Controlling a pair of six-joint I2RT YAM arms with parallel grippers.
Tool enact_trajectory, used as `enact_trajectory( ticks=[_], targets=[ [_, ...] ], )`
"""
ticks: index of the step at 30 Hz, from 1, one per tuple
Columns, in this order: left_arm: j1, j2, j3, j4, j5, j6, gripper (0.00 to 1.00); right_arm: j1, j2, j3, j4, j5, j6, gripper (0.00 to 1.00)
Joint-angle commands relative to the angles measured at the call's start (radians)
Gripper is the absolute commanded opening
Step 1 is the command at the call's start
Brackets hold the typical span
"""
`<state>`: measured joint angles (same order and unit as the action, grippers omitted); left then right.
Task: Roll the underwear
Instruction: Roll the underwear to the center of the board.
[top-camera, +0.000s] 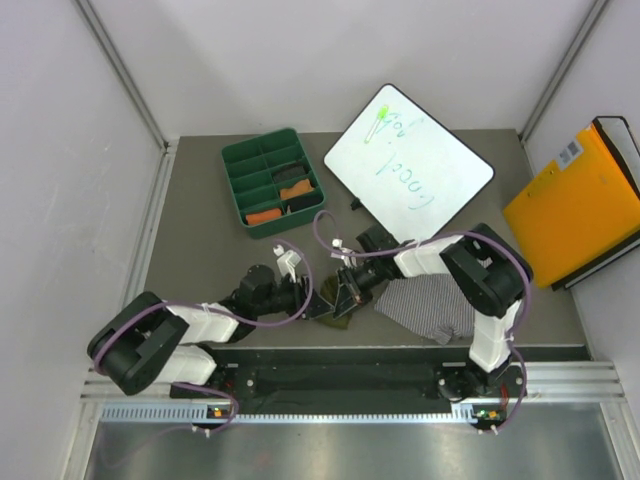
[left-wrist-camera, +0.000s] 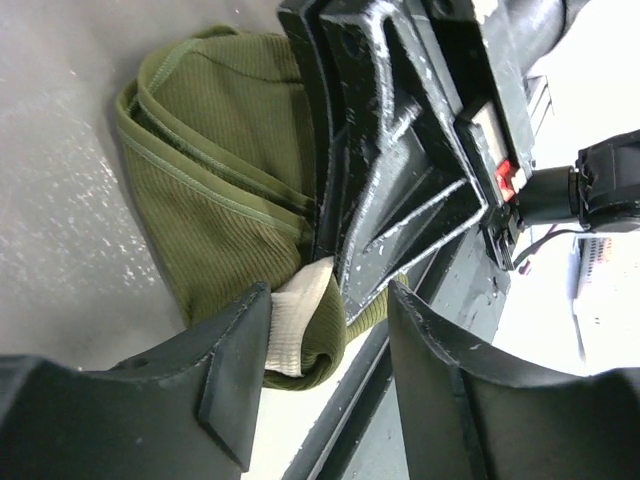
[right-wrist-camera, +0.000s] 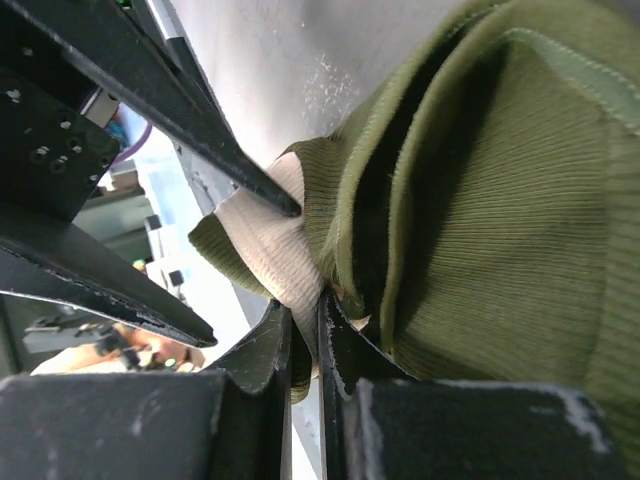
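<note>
The olive green underwear (top-camera: 335, 318) with a cream waistband (left-wrist-camera: 292, 325) lies bunched near the table's front edge, between both grippers. My right gripper (right-wrist-camera: 305, 318) is shut on the cream waistband (right-wrist-camera: 275, 255) where the cloth folds over. My left gripper (left-wrist-camera: 328, 300) is open and straddles that same folded end. Its left finger (left-wrist-camera: 225, 370) touches the waistband, and the right gripper's fingers (left-wrist-camera: 400, 180) stand between its jaws. A grey-white striped underwear (top-camera: 428, 305) lies flat to the right, partly under the right arm.
A green divided tray (top-camera: 238, 160) at the back left holds dark and orange items. A whiteboard (top-camera: 405, 165) lies at the back centre. An orange folder (top-camera: 580, 205) leans at the right. The table's front rail (top-camera: 350, 352) runs just in front of the underwear.
</note>
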<state>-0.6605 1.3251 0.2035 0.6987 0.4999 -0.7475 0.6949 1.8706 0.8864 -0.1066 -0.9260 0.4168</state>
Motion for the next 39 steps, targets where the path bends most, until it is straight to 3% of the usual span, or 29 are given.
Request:
enact_trajectory(
  ticks=[1,5,6,8,13,19,23,28,35,39],
  targets=[
    [-0.028,0.017,-0.024,0.065,0.025,-0.013,0.50,-0.038,0.061,0.009,0.010,0.090,-0.030,0.00],
    [-0.036,0.051,-0.007,-0.014,-0.030,0.002,0.22,-0.054,0.036,0.006,0.008,0.095,-0.030,0.04],
    [-0.034,0.065,0.003,-0.066,-0.055,0.014,0.10,-0.055,0.010,0.005,0.004,0.096,-0.035,0.06],
    [-0.036,0.112,0.045,-0.125,-0.076,0.025,0.00,-0.058,-0.031,0.002,-0.011,0.116,-0.036,0.24],
    [-0.034,0.216,0.137,-0.293,-0.135,0.042,0.00,-0.058,-0.195,-0.033,-0.047,0.180,-0.021,0.64],
    [-0.031,0.229,0.146,-0.346,-0.175,-0.012,0.00,-0.058,-0.398,-0.191,0.017,0.312,0.079,0.80],
    [-0.030,0.201,0.132,-0.346,-0.196,-0.041,0.00,-0.060,-0.471,-0.315,0.177,0.303,0.190,0.85],
    [-0.031,0.189,0.122,-0.338,-0.198,-0.059,0.00,-0.057,-0.441,-0.400,0.392,0.283,0.260,0.85],
    [-0.031,0.184,0.117,-0.326,-0.196,-0.079,0.00,-0.017,-0.328,-0.403,0.469,0.318,0.278,0.83],
    [-0.031,0.154,0.112,-0.329,-0.202,-0.093,0.00,-0.002,-0.271,-0.402,0.475,0.335,0.287,0.75]
  ],
)
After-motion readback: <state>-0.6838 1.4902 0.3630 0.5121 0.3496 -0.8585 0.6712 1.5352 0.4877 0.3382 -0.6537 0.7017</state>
